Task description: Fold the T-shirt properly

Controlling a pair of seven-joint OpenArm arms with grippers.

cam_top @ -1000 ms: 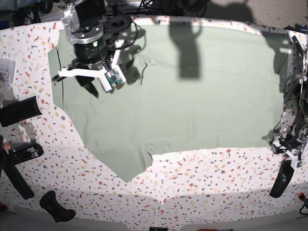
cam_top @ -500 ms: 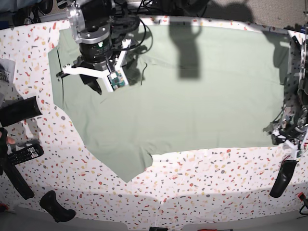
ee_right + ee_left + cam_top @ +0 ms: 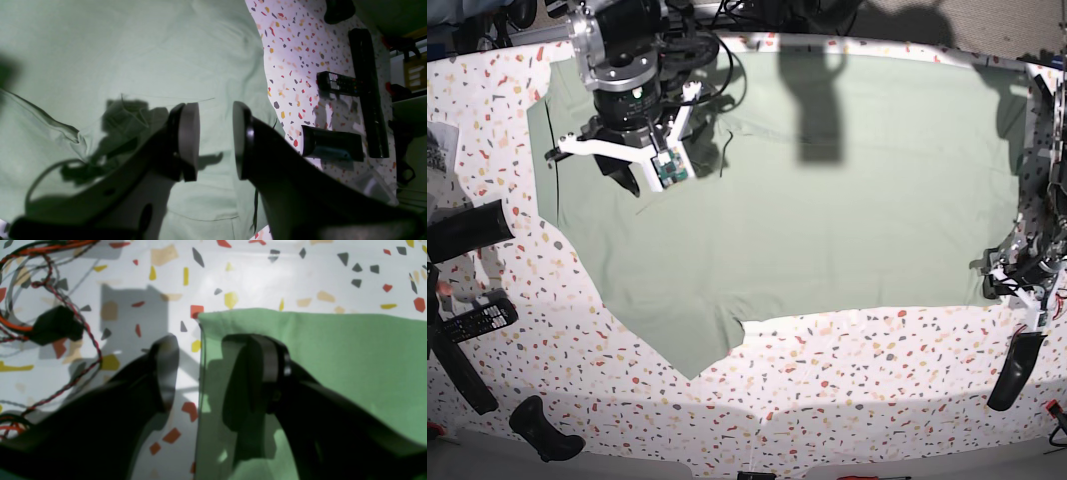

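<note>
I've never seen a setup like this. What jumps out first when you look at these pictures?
The big pale green T-shirt spread flat over most of the speckled table. Next, the right gripper hanging open above the cloth at the base view's upper left, and the left gripper open astride the shirt's corner at the table's right edge, one finger over cloth, one over bare table.

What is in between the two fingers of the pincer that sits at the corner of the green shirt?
The left wrist view shows the left pincer open, straddling the T-shirt edge, with speckled table beside it.
</note>
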